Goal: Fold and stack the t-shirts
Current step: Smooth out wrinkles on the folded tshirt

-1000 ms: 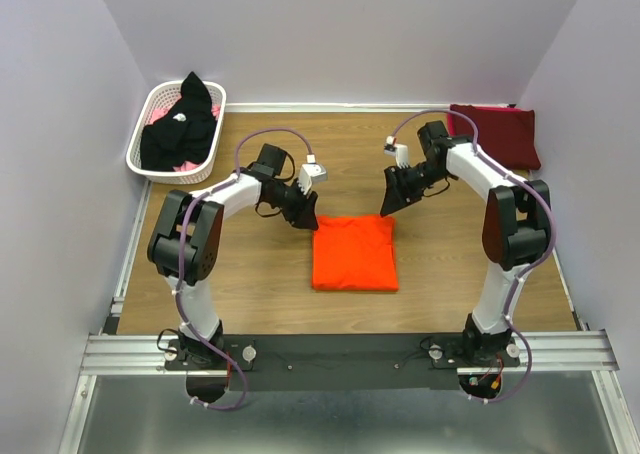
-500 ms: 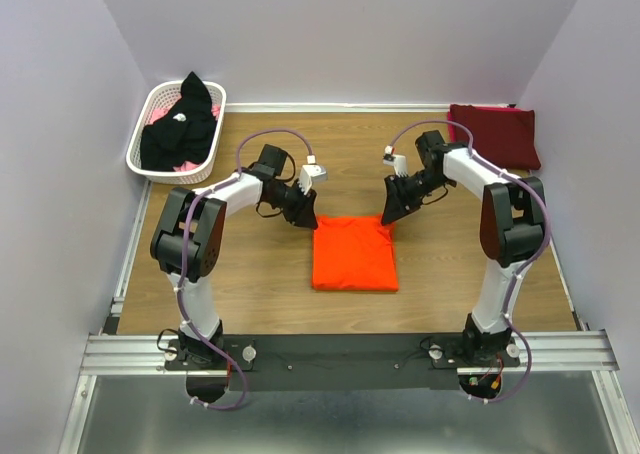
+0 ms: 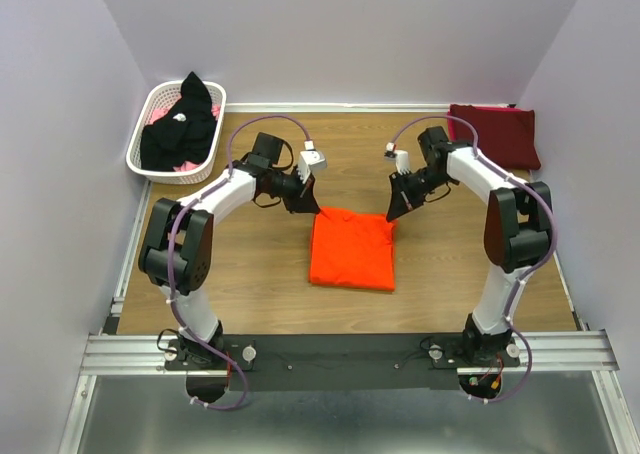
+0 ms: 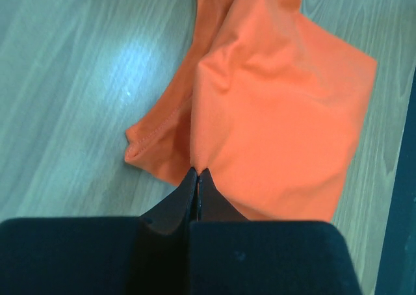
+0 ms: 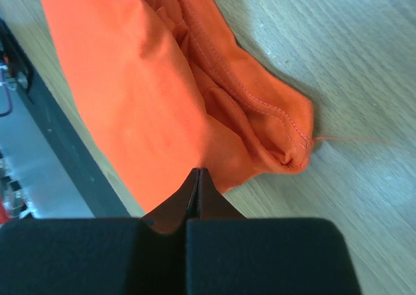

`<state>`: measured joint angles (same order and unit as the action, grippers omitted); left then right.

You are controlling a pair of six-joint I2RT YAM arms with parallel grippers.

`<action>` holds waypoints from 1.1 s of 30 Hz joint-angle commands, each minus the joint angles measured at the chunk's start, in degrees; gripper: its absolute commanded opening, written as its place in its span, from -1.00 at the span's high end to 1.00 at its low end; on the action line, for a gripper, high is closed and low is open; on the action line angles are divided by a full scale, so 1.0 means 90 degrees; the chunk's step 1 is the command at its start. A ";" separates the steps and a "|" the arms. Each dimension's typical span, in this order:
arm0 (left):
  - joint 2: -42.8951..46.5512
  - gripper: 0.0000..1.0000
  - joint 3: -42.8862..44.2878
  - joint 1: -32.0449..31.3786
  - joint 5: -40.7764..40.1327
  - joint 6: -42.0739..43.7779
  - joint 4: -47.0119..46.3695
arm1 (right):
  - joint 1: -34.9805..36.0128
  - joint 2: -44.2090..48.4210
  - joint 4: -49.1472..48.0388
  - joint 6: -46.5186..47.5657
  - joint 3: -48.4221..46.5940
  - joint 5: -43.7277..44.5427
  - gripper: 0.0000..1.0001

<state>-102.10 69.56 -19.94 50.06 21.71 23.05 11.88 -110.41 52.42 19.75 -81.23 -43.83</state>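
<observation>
A folded bright orange t-shirt (image 3: 350, 249) lies mid-table. My left gripper (image 3: 313, 210) is shut on its far left corner, and my right gripper (image 3: 391, 215) is shut on its far right corner. In the left wrist view the closed gripper (image 4: 197, 171) pinches the orange t-shirt (image 4: 273, 113), whose pinched corner is lifted off the wood. In the right wrist view the closed gripper (image 5: 198, 171) pinches the orange t-shirt (image 5: 136, 80), with a hemmed fold bunched beside it. A folded dark maroon t-shirt (image 3: 497, 134) lies at the far right. A black t-shirt (image 3: 183, 124) is heaped in the basket.
The white slotted basket (image 3: 145, 159) stands at the far left corner, with pink cloth under the black shirt. Lilac walls close in the table on three sides. A metal rail (image 3: 340, 349) runs along the near edge by the arm bases.
Both grippers went from open to shut on the orange t-shirt's far corners. The shirt's far edge has been pulled slightly away from the arm bases and lifted.
</observation>
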 commanded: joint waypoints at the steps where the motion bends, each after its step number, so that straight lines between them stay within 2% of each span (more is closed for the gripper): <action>1: 0.0105 1.00 0.0142 0.0087 0.0141 0.0214 0.0154 | -0.0109 0.0383 0.0064 0.0237 -0.0115 0.0427 0.99; 10: -0.0100 1.00 0.0298 0.0126 0.0131 0.0185 -0.0187 | -0.0275 0.0052 0.0113 0.0501 -0.0262 0.0661 0.99; 22: -0.1847 1.00 0.1070 0.0126 -0.0679 -0.0196 -0.0686 | -0.0275 -0.1090 -0.0775 0.0160 -0.0574 0.1432 0.99; 28: -0.2102 1.00 0.1246 0.0126 -0.1002 -0.0323 -0.0638 | -0.0275 -0.1355 -0.1040 0.0032 -0.0554 0.1638 0.99; 33: -0.1946 1.00 0.0963 0.0126 -0.1158 -0.0323 -0.0686 | -0.0265 -0.1433 -0.1244 0.0023 -0.0467 0.1775 0.99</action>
<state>-119.96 79.79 -19.16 44.36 18.92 17.39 9.74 -120.33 45.60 19.44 -85.56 -34.09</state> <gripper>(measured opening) 0.009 0.006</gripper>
